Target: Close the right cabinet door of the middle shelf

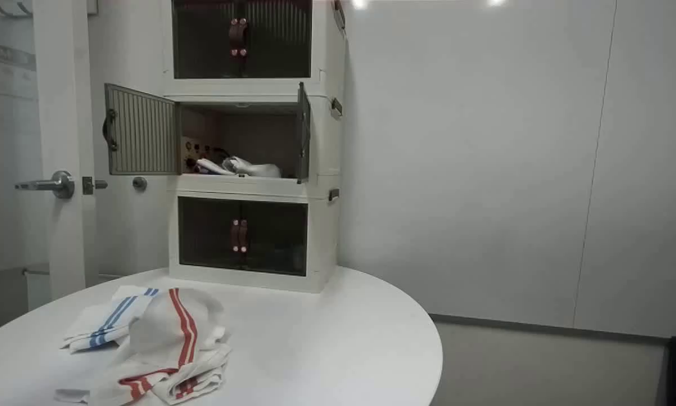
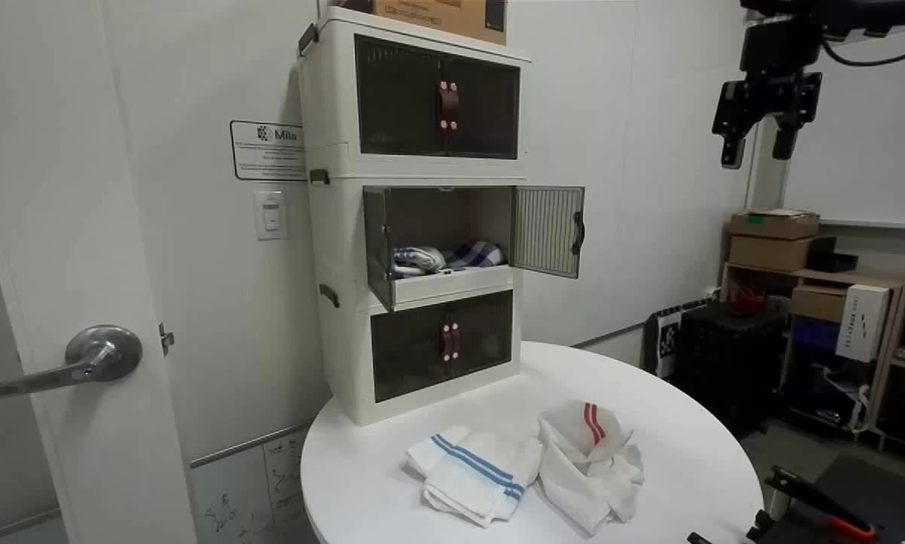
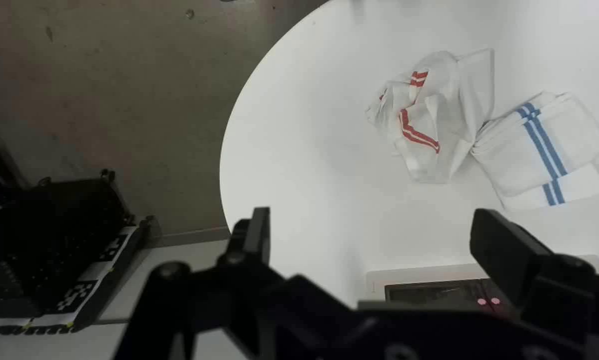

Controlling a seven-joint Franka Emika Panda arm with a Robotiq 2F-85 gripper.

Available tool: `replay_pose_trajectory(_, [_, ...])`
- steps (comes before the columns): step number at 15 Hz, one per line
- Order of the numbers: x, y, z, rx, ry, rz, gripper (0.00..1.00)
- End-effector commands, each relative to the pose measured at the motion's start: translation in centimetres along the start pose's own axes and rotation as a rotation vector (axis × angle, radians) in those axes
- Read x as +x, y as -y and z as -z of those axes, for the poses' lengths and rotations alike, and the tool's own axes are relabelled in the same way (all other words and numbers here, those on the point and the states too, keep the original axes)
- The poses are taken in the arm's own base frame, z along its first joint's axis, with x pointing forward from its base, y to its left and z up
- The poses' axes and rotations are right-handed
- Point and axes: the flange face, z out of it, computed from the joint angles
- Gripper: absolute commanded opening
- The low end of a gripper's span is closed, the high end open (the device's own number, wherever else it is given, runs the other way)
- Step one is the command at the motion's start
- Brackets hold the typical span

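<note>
Nearest in the wrist view comes the gripper [image 3: 371, 225], jaws parted wide, holding nothing; in an exterior view it hangs high and points down beneath the arm [image 2: 868, 13], well apart from any door! Below it, on the round white table [image 3: 299, 125], lies the crumpled red-striped towel [image 3: 429, 120], the folded blue-striped towel [image 3: 539, 150] right beside it. Further off now, the white cabinet [image 2: 344, 355], and look at that middle shelf [image 2: 460, 284]: its right cabinet door [image 2: 549, 230] stands swung far out on its right-hand hinge, and the left door [image 1: 143, 132] is out as well! So the score, by my reading: nothing closed on this tier, the task not yet begun. Left to do, it seems: bring the gripper across, get onto the right cabinet door's outer face and push it all the way home, the left door being no part of the job
</note>
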Motion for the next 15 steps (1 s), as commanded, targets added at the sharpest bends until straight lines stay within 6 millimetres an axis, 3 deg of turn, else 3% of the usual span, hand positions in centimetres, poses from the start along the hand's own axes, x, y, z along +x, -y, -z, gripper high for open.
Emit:
replay_pose_trajectory(1, [0.0,0.0,0.1,0.0,0.001,0.0,1.0])
replay_pose_trajectory(9, [0.0,0.0,0.1,0.0,0.001,0.0,1.0])
replay_pose_trajectory(15, [2.1,0.1,-0.2,0.01,-0.027,0.051,1.0])
